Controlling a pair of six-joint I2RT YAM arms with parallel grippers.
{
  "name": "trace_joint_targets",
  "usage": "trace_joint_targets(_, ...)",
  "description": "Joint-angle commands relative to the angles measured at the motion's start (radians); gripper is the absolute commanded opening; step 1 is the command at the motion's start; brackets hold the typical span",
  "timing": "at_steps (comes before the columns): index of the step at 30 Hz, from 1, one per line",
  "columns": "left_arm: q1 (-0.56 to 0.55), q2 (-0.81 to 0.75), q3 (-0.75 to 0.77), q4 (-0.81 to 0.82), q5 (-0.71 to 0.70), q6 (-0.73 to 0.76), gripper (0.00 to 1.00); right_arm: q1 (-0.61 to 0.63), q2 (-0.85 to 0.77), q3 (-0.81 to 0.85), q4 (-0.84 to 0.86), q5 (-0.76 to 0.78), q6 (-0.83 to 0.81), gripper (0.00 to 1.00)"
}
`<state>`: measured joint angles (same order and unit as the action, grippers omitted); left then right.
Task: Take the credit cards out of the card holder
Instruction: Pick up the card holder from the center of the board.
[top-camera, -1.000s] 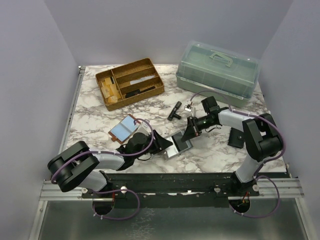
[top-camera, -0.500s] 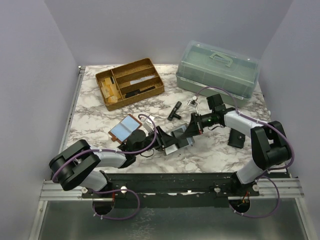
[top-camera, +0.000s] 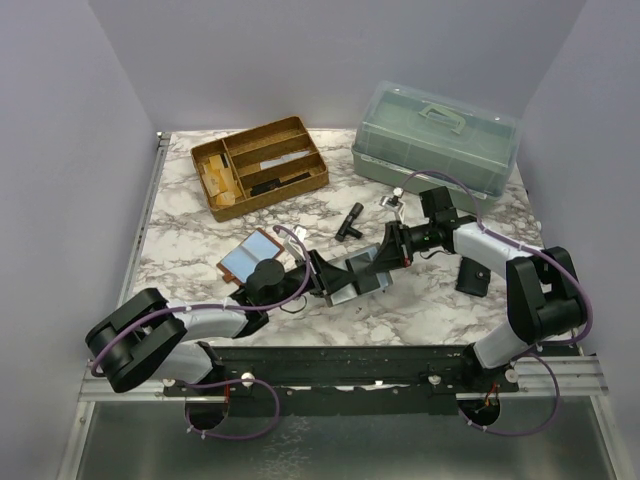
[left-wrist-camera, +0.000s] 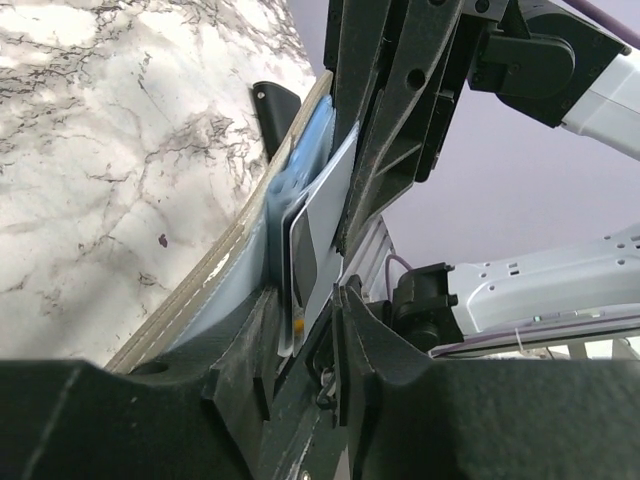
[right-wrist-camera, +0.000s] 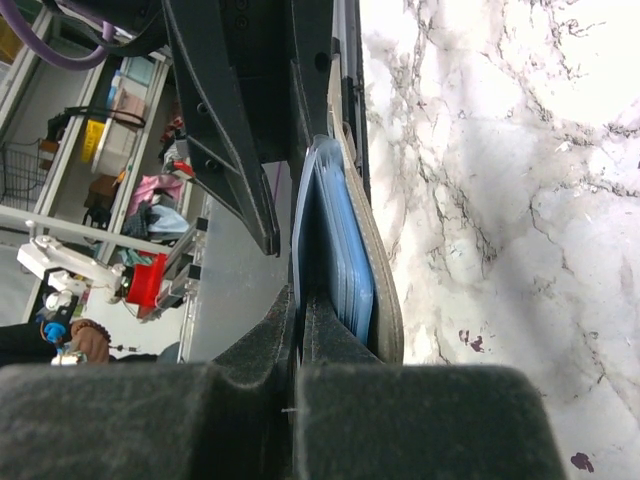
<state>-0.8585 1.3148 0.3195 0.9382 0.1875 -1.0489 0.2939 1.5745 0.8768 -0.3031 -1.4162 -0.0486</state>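
You're looking at a white marble-veined table (top-camera: 180, 240) under flat, even light, no hard shadows. A plain lavender-grey back wall (top-camera: 330, 60) stands behind the table, with matching side walls (top-camera: 60, 150) closing in left and right of it. An aluminium rail (top-camera: 580, 378) runs along the table's near edge, a dull metal sheet (top-camera: 330, 450) below. Past the table, the right wrist view gives you blurred shelves (right-wrist-camera: 120, 120) with bins.

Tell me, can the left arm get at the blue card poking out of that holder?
Probably yes: the left hand straddles the card, and the right hand pinches the holder opposite. Nothing blocks it.
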Motion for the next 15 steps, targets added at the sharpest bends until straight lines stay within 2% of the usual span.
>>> trace_joint_targets(1, 0.003, 0.009, 0.049, 0.026, 0.004, 0.047, 0.31, 0.004, -0.027, -0.011, 0.005, -0.105, 0.004, 0.0)
trace_joint_targets(9, 0.003, 0.013, 0.05, 0.052, 0.001, 0.029, 0.18, 0.004, -0.002, -0.002, -0.032, -0.09, -0.029, 0.0)
trace_joint_targets(15, 0.003, 0.024, 0.061, 0.062, 0.001, 0.018, 0.17, 0.012, -0.021, -0.004, -0.044, -0.051, -0.051, 0.01)
